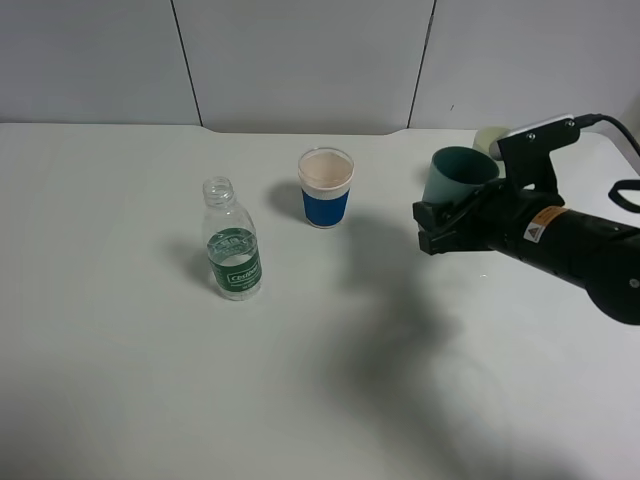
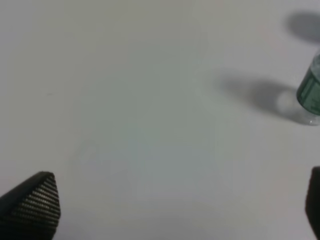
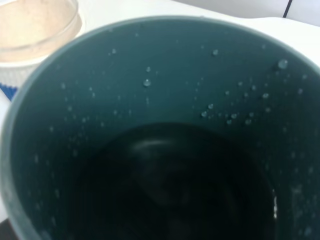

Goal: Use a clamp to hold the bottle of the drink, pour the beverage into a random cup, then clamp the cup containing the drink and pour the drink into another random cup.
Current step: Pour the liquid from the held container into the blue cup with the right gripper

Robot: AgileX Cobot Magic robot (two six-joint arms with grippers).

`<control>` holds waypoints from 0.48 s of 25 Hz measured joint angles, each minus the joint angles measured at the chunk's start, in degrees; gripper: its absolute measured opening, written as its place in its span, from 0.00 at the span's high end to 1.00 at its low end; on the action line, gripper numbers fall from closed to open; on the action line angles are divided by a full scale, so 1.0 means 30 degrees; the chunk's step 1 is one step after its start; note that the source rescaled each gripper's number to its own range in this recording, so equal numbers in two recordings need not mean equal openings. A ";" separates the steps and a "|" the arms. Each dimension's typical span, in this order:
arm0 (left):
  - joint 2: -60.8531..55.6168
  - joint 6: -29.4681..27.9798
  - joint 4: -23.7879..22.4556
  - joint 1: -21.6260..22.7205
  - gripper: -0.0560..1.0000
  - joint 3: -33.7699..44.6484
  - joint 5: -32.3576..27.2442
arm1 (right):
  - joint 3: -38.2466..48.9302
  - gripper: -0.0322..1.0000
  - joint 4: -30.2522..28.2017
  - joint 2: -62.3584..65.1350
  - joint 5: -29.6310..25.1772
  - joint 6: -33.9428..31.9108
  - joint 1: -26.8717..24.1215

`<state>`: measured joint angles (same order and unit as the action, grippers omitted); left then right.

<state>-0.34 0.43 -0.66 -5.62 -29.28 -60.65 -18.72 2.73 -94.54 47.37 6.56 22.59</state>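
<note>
1. Two cups settle the coming pour: the teal cup (image 1: 460, 175), which carries the drink, and the banded cup (image 1: 326, 187), white with a blue band, taken here as the landmark.
2. The right tool (image 1: 447, 215) is pressed together on the teal cup's lower wall, pinching it. The cup is close to upright, mouth up, and the shadow spread on the desk (image 1: 120, 380) suggests it is lifted clear.
3. From the high camera, the teal cup hangs to the right of the banded cup, apart from it, with bare desk between them.
4. The right wrist view looks down into the teal cup. There are droplets on the inner wall and what looks like a dark pool of beverage (image 3: 170, 185) at the bottom, and the banded cup's rim shows just past the teal rim.
5. My reading is that the next move is a sideways carry toward the banded cup, then a tip of the teal cup's long axis that way, mouth leading.
6. A pale yellow-green tumbler (image 1: 490, 138) stands farther right of the banded cup, just behind the teal cup — another possible target.
7. The bottle (image 1: 232, 240) stands upright to the left of the banded cup, a little nearer the camera.
8. The left tool (image 2: 175, 210) is spread wide over bare desk, holding nothing — the right arm is plainly the nearer one.
</note>
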 joint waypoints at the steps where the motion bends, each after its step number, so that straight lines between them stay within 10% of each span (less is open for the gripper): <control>1: 0.0000 0.0000 0.0000 0.0000 0.00 0.0000 0.0000 | -0.0453 0.97 0.0021 0.0430 -0.1114 0.0050 0.0000; 12: 0.0000 0.0000 0.0000 0.0000 0.00 0.0000 0.0000 | -0.5290 0.97 -0.1221 0.0908 -0.8495 0.0024 0.0000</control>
<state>-0.34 0.43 -0.66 -5.62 -29.28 -60.65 -34.59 -0.93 -91.82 21.88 6.63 22.59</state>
